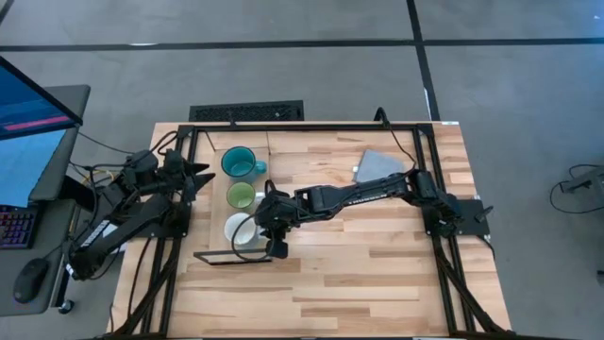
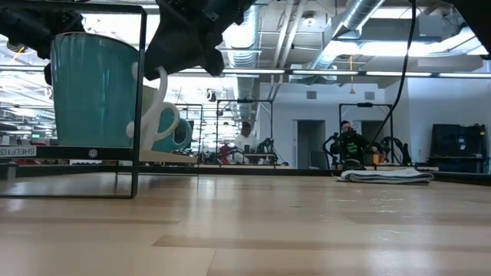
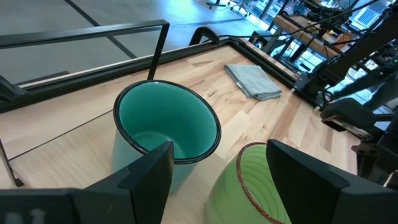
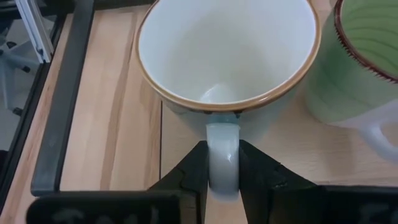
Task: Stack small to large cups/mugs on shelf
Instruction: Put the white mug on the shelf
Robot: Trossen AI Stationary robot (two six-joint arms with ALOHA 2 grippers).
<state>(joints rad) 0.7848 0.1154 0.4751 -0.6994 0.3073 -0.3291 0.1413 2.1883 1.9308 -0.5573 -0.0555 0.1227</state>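
Three mugs stand in a row on the shelf (image 1: 215,203), a light-wood board with a black frame. The teal mug (image 1: 242,162) is farthest, the green mug (image 1: 241,195) is in the middle, and the white mug (image 1: 241,229) with a brown rim is nearest. My right gripper (image 1: 268,229) reaches in from the table's right and is shut on the white mug. My left gripper (image 3: 217,186) hangs open at the table's left, beside the teal mug (image 3: 168,124) and the green mug (image 3: 255,186), clear of both. My right gripper pinches the white mug's handle (image 4: 224,149) between its two fingers, one on each flat side of the loop. The fingers slant down at it from the table's right. The mug stands upright with its mouth up; its base appears to rest on the shelf board (image 4: 124,124).
A folded grey cloth (image 1: 377,162) lies on the table's far right part. Black frame rails (image 1: 311,127) run around the tabletop. The shelf's black end frame (image 2: 136,100) rises at its near end. Bare wood spreads to the right and near side of the shelf.
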